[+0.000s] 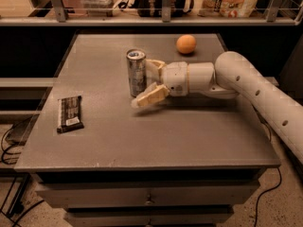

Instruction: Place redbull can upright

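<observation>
The redbull can, slim and silver-grey with dark patches and a shiny round top, stands upright on the grey table, near the middle toward the back. My gripper reaches in from the right at the can's right side. Its fingers are spread open, one finger in front of the can's base and the other behind the can. Neither finger appears to press on the can.
An orange round fruit lies at the back right of the table, behind my arm. A flat dark snack bar wrapper lies near the left edge. A shelf with bags and boxes runs along behind the table.
</observation>
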